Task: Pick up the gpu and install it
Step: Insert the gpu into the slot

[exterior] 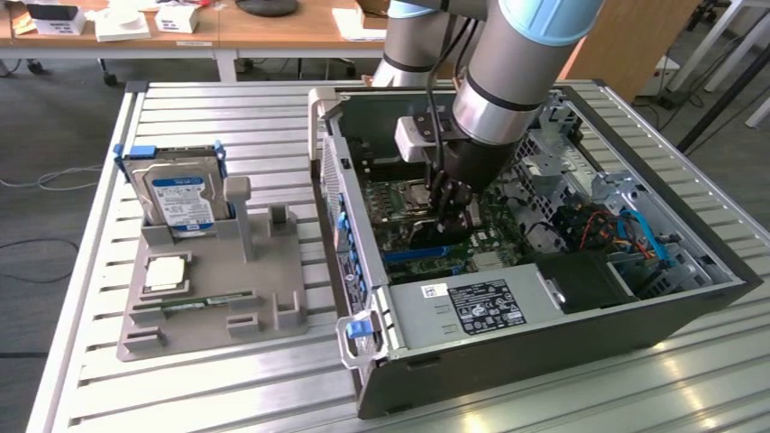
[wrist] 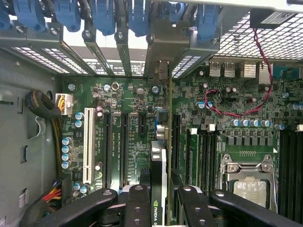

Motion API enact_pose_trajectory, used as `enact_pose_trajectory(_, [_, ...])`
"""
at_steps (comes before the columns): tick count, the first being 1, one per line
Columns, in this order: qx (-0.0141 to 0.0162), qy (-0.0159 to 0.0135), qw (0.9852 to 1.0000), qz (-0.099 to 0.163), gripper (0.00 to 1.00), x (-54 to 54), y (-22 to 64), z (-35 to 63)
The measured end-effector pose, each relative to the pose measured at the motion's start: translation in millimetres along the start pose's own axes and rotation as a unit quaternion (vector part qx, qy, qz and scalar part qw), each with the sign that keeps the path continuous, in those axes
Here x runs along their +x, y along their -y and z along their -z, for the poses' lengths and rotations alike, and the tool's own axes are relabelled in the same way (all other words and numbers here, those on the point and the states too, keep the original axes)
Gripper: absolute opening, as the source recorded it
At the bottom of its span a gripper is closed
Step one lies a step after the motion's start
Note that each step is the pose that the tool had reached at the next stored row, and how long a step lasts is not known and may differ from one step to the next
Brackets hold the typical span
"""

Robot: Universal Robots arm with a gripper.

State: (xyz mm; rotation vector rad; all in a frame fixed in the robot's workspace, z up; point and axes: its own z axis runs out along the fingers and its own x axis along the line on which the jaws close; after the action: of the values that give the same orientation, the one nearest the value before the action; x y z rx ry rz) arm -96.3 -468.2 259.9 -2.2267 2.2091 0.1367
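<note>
My gripper (exterior: 453, 209) is down inside the open computer case (exterior: 542, 347), shut on the gpu (exterior: 427, 236), a thin dark card held upright. The wrist view looks along the gpu (wrist: 160, 161) edge-on, with my black fingers (wrist: 137, 201) pressed on both of its sides and my gripper (wrist: 163, 201) centred on it. The card's silvery bracket (wrist: 161, 71) is at the case's rear slot openings. Below it lies the green motherboard (wrist: 128, 94), and the card's lower edge lines up with the expansion slots (wrist: 124, 151). I cannot tell whether it is seated.
A grey holder (exterior: 205, 289) on the exterior view's left carries a hard drive (exterior: 180, 194), a processor (exterior: 166, 272) and a memory stick (exterior: 193, 305). The power supply (exterior: 475, 307) lies along the case's near side. Blue slot latches (wrist: 104, 16) and cables (wrist: 45, 106) crowd the case wall.
</note>
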Motion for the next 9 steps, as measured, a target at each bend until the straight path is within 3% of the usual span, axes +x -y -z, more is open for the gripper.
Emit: enact_pose_trajectory(9, [0.0001,0.0,1.0,0.0,0.27,0.1,-0.3,-2.3])
